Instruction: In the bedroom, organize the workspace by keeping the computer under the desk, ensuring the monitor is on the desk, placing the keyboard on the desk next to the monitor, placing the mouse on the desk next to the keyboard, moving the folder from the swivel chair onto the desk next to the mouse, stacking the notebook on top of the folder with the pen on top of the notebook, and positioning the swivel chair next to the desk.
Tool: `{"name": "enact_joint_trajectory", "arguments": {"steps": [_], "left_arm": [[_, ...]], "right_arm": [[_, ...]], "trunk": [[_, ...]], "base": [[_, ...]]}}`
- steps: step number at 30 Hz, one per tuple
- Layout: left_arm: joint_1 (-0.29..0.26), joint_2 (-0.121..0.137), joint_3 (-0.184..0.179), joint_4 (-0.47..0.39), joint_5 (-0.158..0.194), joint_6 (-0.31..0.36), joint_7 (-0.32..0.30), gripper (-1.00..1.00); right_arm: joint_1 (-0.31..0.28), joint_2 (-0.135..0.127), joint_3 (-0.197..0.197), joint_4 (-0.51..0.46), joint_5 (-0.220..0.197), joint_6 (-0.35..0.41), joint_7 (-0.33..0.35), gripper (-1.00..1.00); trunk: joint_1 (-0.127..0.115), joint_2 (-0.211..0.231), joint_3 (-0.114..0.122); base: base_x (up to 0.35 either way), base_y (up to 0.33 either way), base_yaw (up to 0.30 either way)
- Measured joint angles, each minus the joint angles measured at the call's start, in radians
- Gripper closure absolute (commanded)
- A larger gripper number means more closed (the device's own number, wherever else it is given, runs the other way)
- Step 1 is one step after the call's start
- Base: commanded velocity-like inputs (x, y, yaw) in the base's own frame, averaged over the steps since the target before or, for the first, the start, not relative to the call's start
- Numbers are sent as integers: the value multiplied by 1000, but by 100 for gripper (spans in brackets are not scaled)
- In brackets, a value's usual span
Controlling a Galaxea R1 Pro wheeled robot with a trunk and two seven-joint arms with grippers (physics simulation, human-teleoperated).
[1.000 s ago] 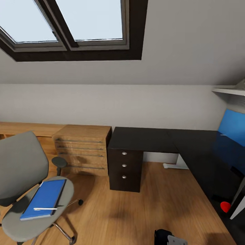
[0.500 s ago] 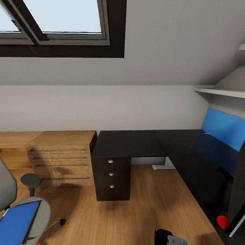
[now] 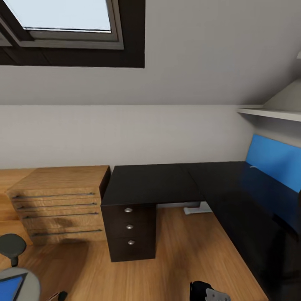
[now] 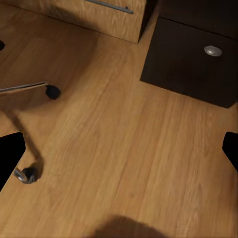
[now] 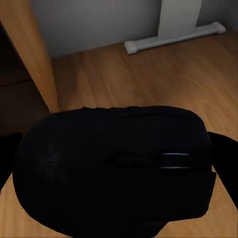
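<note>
The mouse [image 5: 116,171] is in the right gripper [image 5: 119,173], dark and oval with its scroll wheel showing, the two black fingers pressed in on either side of it. That pincer is clamped on the mouse, no doubt about it. The left gripper [image 4: 119,148] hangs over bare wooden floor [image 4: 124,148] with its fingertips wide apart and nothing between them; a chrome leg and casters of the swivel chair [image 4: 29,89] lie just beside it.

From the head view, the desk [image 3: 167,182] runs from twelve o'clock round to three, glossy black and bare on the stretch I can see, blue back panel [image 3: 274,161] at two o'clock. Its dark drawer unit [image 3: 130,234] sits dead ahead, touching the pale wooden chest [image 3: 58,205] at ten o'clock. Down at eight o'clock, a sliver of the chair's seat with a corner of the blue folder [image 3: 9,287] on it.

So this looks like the mouse-carrying step, robot on its way to the desk. Monitor and keyboard aren't in sight here, so next I'd expect it to swing toward three o'clock, find the keyboard, and bring that right arm over the desktop beside it before letting go.
</note>
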Motion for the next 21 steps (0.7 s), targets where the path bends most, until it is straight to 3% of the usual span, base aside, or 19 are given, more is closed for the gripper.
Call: {"name": "enact_joint_trajectory", "arguments": {"steps": [9,12,16,19,21], "left_arm": [[0,0,0,0,0,0,0,-100],[0,-1,0,0,0,0,0,-100],[0,-1,0,0,-1,0,0,-100],[0,-1,0,0,-2,0,0,-100],[0,-1,0,0,-12,0,0,-100]], "right_arm": [[-6,2,0,-26,-1,10,-3,100],[-11,20,0,-63,0,47,-6,100],[-13,47,1,-182,0,198,-24,100],[-14,65,6,-338,0,403,-32,100],[-15,73,29,-472,-2,585,-33,100]], "trunk": [[0,0,0],[0,0,0],[0,0,0],[1,0,0],[1,0,0]], "base": [[299,0,0],[197,0,0],[65,0,0],[17,0,0],[6,0,0]]}}
